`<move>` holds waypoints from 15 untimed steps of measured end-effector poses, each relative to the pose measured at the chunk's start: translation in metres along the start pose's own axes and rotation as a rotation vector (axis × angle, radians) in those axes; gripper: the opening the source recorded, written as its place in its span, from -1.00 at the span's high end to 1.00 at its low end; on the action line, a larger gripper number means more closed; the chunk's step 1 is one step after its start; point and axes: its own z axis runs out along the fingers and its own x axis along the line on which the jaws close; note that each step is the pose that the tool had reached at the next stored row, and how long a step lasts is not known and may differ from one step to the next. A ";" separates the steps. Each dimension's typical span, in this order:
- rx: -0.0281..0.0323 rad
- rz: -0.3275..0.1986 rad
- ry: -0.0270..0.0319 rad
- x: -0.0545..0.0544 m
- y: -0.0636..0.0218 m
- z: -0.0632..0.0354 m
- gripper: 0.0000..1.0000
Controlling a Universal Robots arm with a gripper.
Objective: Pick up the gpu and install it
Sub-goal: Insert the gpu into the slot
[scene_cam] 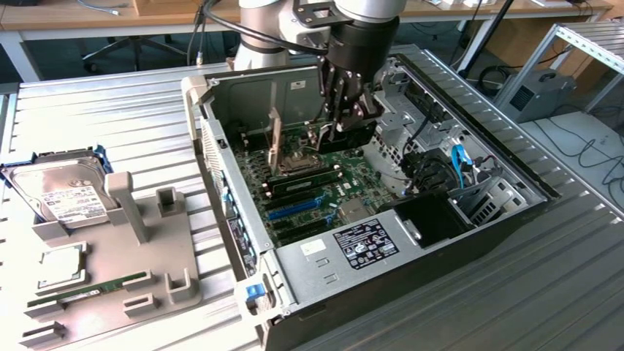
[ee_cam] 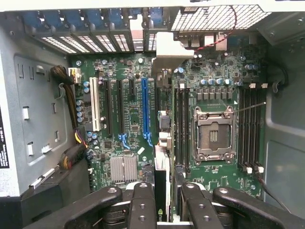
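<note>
Gripper [ee_cam: 162, 202] pinching upright gpu [ee_cam: 161, 183] amid motherboard [ee_cam: 214, 76] slots, CPU socket [ee_cam: 213, 135] beside.

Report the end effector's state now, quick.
End effector: closed on the gpu, held on edge above the motherboard inside the open PC case.

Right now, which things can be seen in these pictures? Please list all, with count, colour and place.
case: one, black and silver, open, on the table
table: one, silver
motherboard: one, green, in the case
socket: one, silver, on the motherboard
fixture: one, grey, beside the case
hard drive: one, silver, blue frame, on the fixture
CPU: one, silver, on the fixture
RAM: two, green, one on the fixture, one in a motherboard slot
gpu: one, black, in the gripper
gripper: one, black, in the case
</note>
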 end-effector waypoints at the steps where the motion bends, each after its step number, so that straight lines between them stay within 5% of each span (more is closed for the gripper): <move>1: 0.0000 0.000 0.0001 0.001 0.0000 0.0000 0.47; 15: 0.0000 0.000 0.0000 0.004 -0.0001 0.0000 0.47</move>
